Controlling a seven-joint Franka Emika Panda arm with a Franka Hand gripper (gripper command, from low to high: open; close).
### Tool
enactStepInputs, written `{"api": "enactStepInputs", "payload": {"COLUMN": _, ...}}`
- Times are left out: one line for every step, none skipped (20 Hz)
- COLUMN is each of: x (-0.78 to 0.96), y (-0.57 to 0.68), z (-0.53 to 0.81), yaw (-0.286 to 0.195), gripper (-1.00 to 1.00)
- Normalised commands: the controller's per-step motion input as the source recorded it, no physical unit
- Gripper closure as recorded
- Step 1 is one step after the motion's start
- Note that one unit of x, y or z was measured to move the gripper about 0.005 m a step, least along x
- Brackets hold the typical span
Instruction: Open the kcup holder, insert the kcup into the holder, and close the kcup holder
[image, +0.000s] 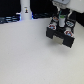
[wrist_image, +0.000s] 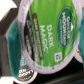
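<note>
The kcup holder (image: 61, 38) is a black box on the white table at the exterior view's right, with pods standing in its top tray. My gripper (image: 61, 19) hangs right above its tray and is shut on the kcup (image: 61, 21), a small white pod with a green top. In the wrist view the kcup's green "Dark Magic" lid (wrist_image: 47, 30) fills most of the picture, tilted, very close to the camera. Black parts of the holder (wrist_image: 11, 35) show beside it, and a second dark-lidded pod (wrist_image: 24, 75) lies below it. My fingers are blurred at the edges of the wrist view.
White-and-red-topped pods (image: 53, 25) (image: 69, 31) stand on the holder on either side of my gripper. A white bottle-like object (image: 26, 10) stands at the back left, with dark items (image: 10, 19) along the back edge. The white table (image: 25, 55) spreads in front.
</note>
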Motion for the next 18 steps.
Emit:
{"api": "enactStepInputs", "payload": {"x": 0.00, "y": -0.23, "z": 0.31, "yaw": -0.007, "gripper": 1.00}}
{"api": "enactStepInputs", "payload": {"x": 0.00, "y": -0.23, "z": 0.34, "yaw": -0.006, "gripper": 1.00}}
{"api": "enactStepInputs", "payload": {"x": 0.00, "y": -0.22, "z": 0.35, "yaw": -0.005, "gripper": 1.00}}
{"api": "enactStepInputs", "payload": {"x": 0.02, "y": -0.21, "z": 0.33, "yaw": -0.002, "gripper": 1.00}}
{"api": "enactStepInputs", "payload": {"x": 0.03, "y": -0.17, "z": 0.29, "yaw": 0.000, "gripper": 1.00}}
{"api": "enactStepInputs", "payload": {"x": 0.03, "y": -0.07, "z": 0.12, "yaw": 0.000, "gripper": 1.00}}
{"api": "enactStepInputs", "payload": {"x": 0.00, "y": 0.00, "z": 0.01, "yaw": 0.000, "gripper": 1.00}}
{"api": "enactStepInputs", "payload": {"x": 0.18, "y": -0.01, "z": -0.05, "yaw": -0.014, "gripper": 1.00}}
{"api": "enactStepInputs", "payload": {"x": 0.21, "y": 0.00, "z": -0.03, "yaw": -0.020, "gripper": 1.00}}
{"api": "enactStepInputs", "payload": {"x": 0.24, "y": 0.00, "z": -0.03, "yaw": -0.025, "gripper": 1.00}}
{"api": "enactStepInputs", "payload": {"x": 0.20, "y": 0.01, "z": -0.10, "yaw": -0.022, "gripper": 1.00}}
{"api": "enactStepInputs", "payload": {"x": 0.23, "y": 0.02, "z": -0.07, "yaw": -0.017, "gripper": 1.00}}
{"api": "enactStepInputs", "payload": {"x": 0.22, "y": 0.03, "z": -0.05, "yaw": -0.019, "gripper": 1.00}}
{"api": "enactStepInputs", "payload": {"x": 0.21, "y": 0.02, "z": -0.08, "yaw": -0.015, "gripper": 1.00}}
{"api": "enactStepInputs", "payload": {"x": 0.21, "y": 0.03, "z": -0.08, "yaw": -0.020, "gripper": 1.00}}
{"api": "enactStepInputs", "payload": {"x": 0.21, "y": 0.02, "z": -0.09, "yaw": -0.021, "gripper": 1.00}}
{"api": "enactStepInputs", "payload": {"x": 0.20, "y": 0.02, "z": -0.10, "yaw": -0.021, "gripper": 1.00}}
{"api": "enactStepInputs", "payload": {"x": 0.16, "y": 0.01, "z": -0.10, "yaw": -0.017, "gripper": 1.00}}
